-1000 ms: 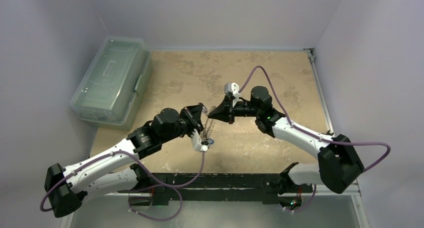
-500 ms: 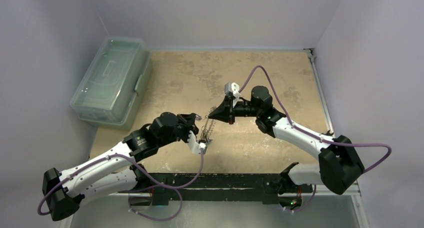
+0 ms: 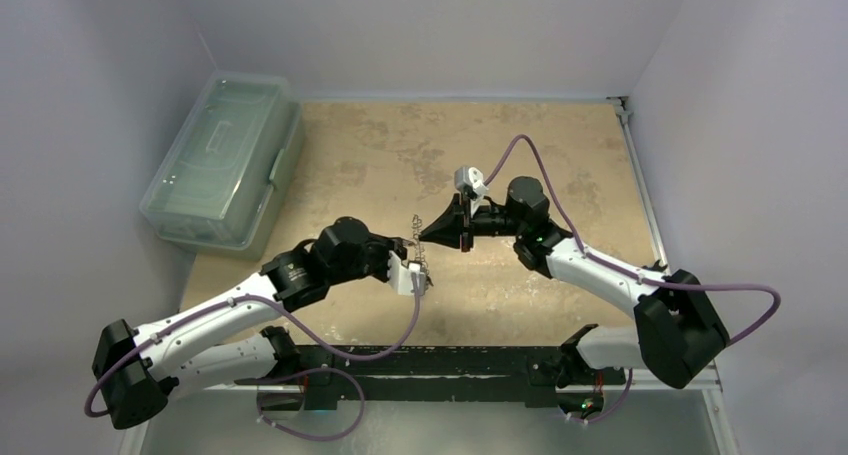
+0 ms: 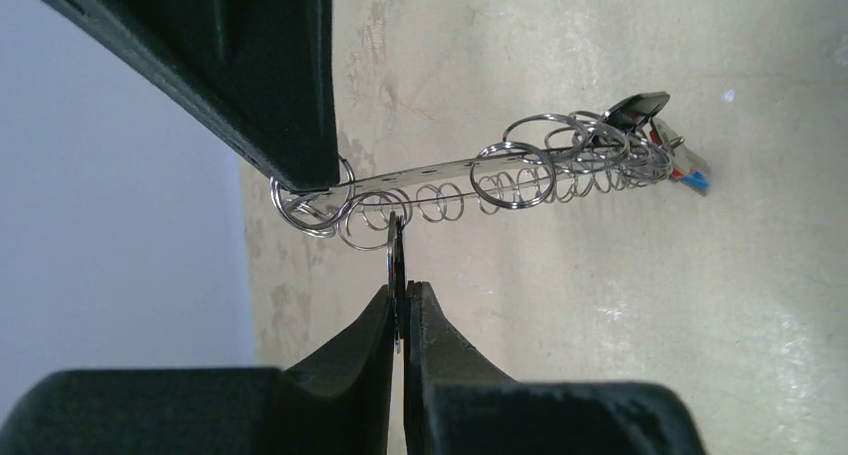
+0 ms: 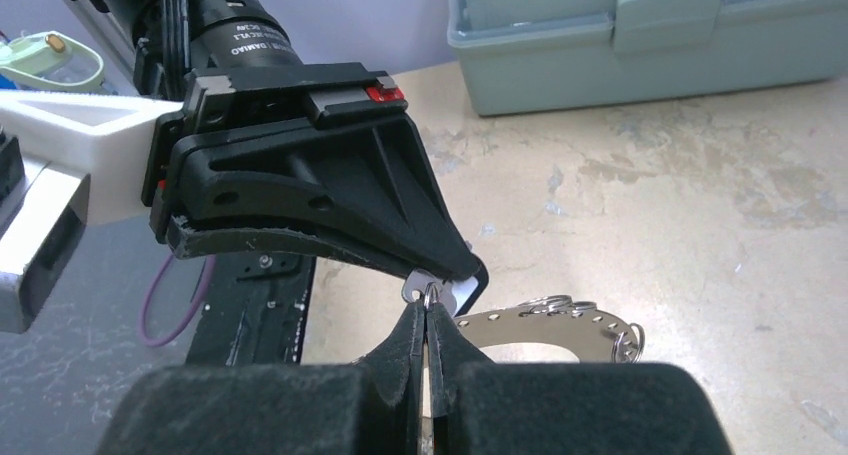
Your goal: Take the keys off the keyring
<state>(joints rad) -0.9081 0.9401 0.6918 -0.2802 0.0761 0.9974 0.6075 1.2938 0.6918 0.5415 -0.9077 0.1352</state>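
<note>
Currently, far left: a translucent lidded storage box (image 3: pixel 222 160) sits against the left wall, at the edge of the tan, stained table (image 3: pixel 380 145), well apart from both arms.

Left arm reaches in from the lower left toward the table centre. Left gripper (image 3: pixel 412 261) is closed. In its own wrist view the two fingers (image 4: pixel 370 325) pinch a thin, dark-edged flat piece seen edge-on. It hangs from the keyring (image 4: pixel 440 173) and reads as one of the keys, though the edge-on view is not conclusive.

The keyring spans between the two grippers at the table centre. From the left wrist it shows as a silvery perforated band, strung with many small split rings (image 4: pixel 513 165). Other keys (image 4: pixel 640 113) bunch at the far end of the band: one dark head, with blue and red bits just beside it.

Right gripper (image 3: pixel 425 237) is also closed. In the left wrist view its black fingertip clamps the near end of the band, in among a cluster of small rings. In its own wrist view the fingers (image 5: pixel 405 340) meet on a small silvery piece directly under the tip of the left gripper; the curved band lies just to the right of them. The two gripper tips sit very close together.

Right arm comes in from the lower right, with a purple cable (image 3: pixel 540 155) looping above its wrist.
</note>
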